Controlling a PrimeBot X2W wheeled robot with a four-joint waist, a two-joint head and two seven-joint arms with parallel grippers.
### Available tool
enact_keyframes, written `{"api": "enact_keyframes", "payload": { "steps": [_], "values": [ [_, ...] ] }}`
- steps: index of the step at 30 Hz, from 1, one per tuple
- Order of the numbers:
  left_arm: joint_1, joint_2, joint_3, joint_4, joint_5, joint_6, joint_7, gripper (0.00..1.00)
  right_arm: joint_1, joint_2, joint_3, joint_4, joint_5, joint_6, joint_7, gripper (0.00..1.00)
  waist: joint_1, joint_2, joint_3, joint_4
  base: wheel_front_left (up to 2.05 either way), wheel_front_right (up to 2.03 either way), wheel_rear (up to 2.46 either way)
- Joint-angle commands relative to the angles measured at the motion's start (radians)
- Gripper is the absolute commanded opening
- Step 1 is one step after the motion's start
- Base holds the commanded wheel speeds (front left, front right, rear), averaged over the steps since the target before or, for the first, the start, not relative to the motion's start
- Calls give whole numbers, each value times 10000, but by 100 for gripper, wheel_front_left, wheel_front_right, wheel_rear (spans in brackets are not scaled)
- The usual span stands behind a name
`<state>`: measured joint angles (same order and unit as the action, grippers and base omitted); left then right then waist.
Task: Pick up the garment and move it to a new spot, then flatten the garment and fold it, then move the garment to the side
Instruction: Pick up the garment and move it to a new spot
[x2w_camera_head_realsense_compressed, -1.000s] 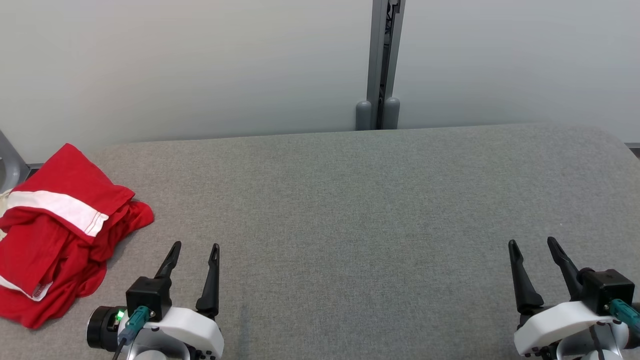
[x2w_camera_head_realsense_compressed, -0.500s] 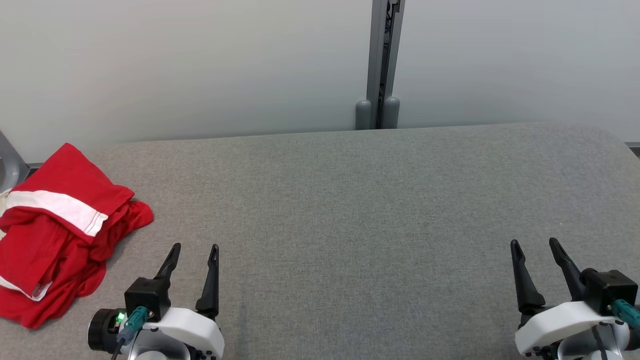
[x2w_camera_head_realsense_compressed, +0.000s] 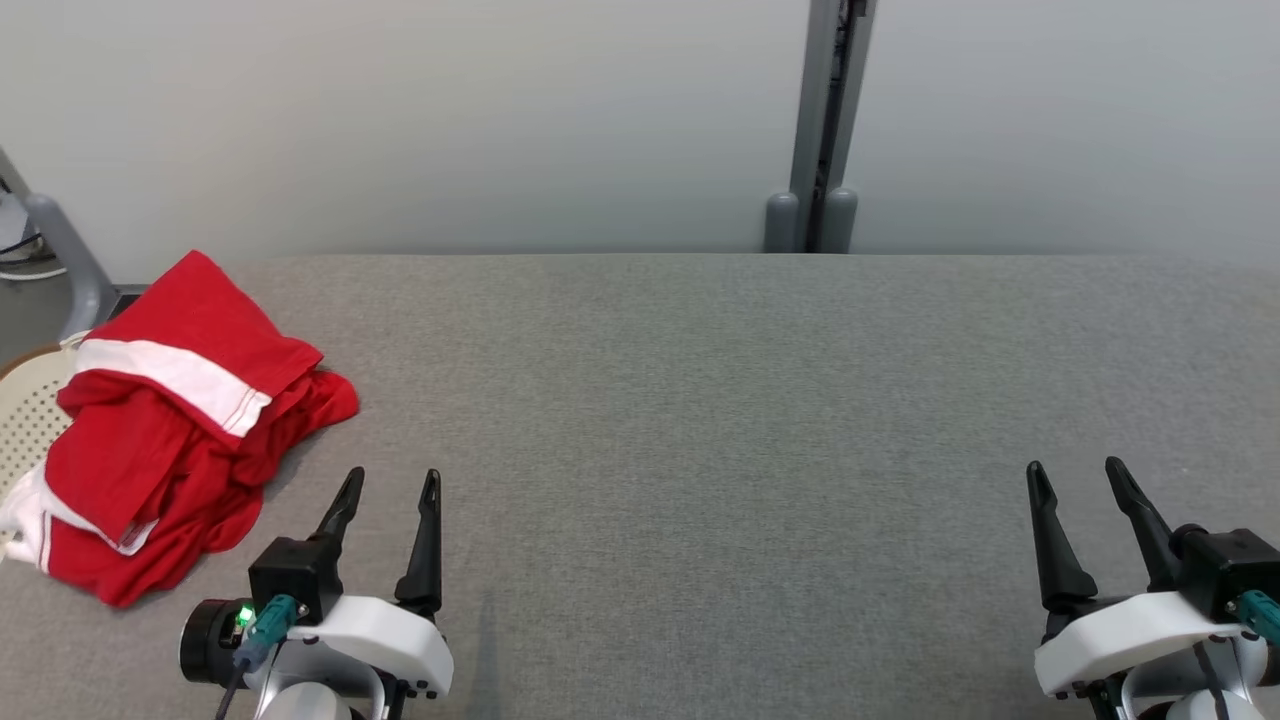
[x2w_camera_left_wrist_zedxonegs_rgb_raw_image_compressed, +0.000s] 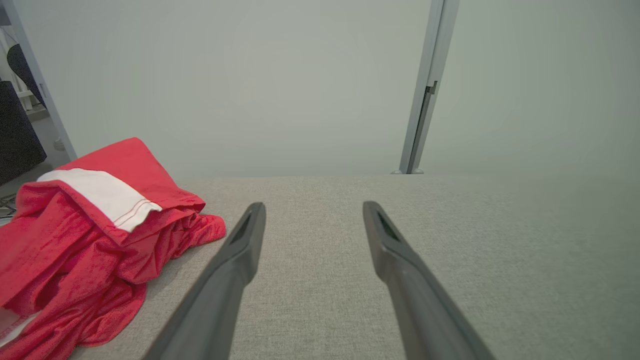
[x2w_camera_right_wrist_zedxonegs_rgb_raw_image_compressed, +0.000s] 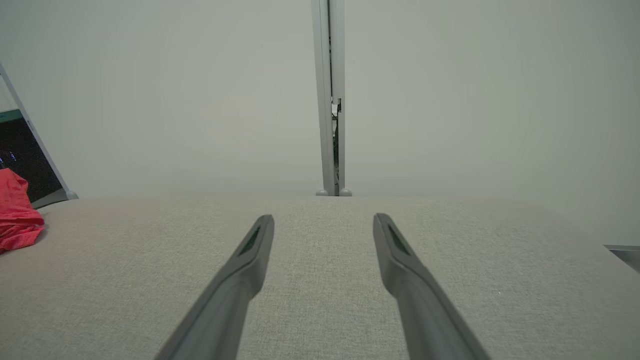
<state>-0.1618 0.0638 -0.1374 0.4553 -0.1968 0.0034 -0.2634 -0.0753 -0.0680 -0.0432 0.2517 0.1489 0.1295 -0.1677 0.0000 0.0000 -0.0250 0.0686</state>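
Note:
A crumpled red garment (x2w_camera_head_realsense_compressed: 180, 430) with a white band lies heaped at the left end of the grey fabric table (x2w_camera_head_realsense_compressed: 700, 400). In the left wrist view the garment (x2w_camera_left_wrist_zedxonegs_rgb_raw_image_compressed: 95, 230) sits left of the fingers, and in the right wrist view the garment (x2w_camera_right_wrist_zedxonegs_rgb_raw_image_compressed: 17, 217) peeks in at the far left edge. My left gripper (x2w_camera_head_realsense_compressed: 392, 480) hovers open just right of the heap, empty. My right gripper (x2w_camera_head_realsense_compressed: 1075, 470) stands open at the lower right, far from the cloth, nothing between its fingers. The left gripper (x2w_camera_left_wrist_zedxonegs_rgb_raw_image_compressed: 312, 206) and right gripper (x2w_camera_right_wrist_zedxonegs_rgb_raw_image_compressed: 323, 217) both point toward the back wall.
A pale wall with a grey vertical post (x2w_camera_head_realsense_compressed: 825, 120) runs behind the table. A perforated cream basket (x2w_camera_head_realsense_compressed: 30, 410) sits past the table's left edge, partly under the garment. A grey frame leg (x2w_camera_head_realsense_compressed: 70, 255) stands at the far left.
The whole head view has shifted right, so the camera has turned left; more of the left side and the basket now show. Both grippers stay open and the garment lies as before.

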Motion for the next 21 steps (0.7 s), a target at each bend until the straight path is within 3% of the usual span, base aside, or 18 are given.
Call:
{"api": "enact_keyframes", "payload": {
  "steps": [1, 13, 21],
  "values": [
    [-224, 58, 68, -57, -86, 43, -17, 100, -82, -46, -1, -120, 28, 22, -1, 100, 0, 0, 104, 446, 0, 0, 0],
    [-444, 94, 449, -298, -293, -1, -15, 100, -333, -10, 183, -561, -25, 22, 98, 100, 0, 0, 563, 2577, 0, 0, 0],
    [-468, 37, 687, -497, -305, -10, -9, 100, -507, -98, 337, -738, -86, 22, 190, 100, 0, 0, 828, 3608, 0, 0, 0]
  ]
}}
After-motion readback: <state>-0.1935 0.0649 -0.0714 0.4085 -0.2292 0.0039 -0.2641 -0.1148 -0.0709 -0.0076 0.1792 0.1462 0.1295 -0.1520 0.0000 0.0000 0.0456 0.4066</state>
